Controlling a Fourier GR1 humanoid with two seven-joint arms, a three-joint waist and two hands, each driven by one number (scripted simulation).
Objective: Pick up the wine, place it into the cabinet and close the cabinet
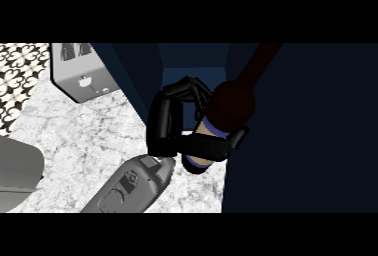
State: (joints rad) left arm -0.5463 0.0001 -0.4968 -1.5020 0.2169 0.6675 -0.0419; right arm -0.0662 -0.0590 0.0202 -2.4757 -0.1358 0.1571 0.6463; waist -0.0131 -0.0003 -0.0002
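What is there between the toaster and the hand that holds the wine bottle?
In the head view, the dark blue cabinet wall stands between the toaster and the left hand curled round the wine bottle.

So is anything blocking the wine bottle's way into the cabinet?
Nothing visible does. The left hand is curled round the wine bottle, whose neck already points into the dark cabinet opening. The toaster stands off to the left.

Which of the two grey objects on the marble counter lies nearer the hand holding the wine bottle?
The toaster at the upper left, beside the cabinet, lies nearer the hand gripping the wine bottle; the other grey object is cut by the left edge.
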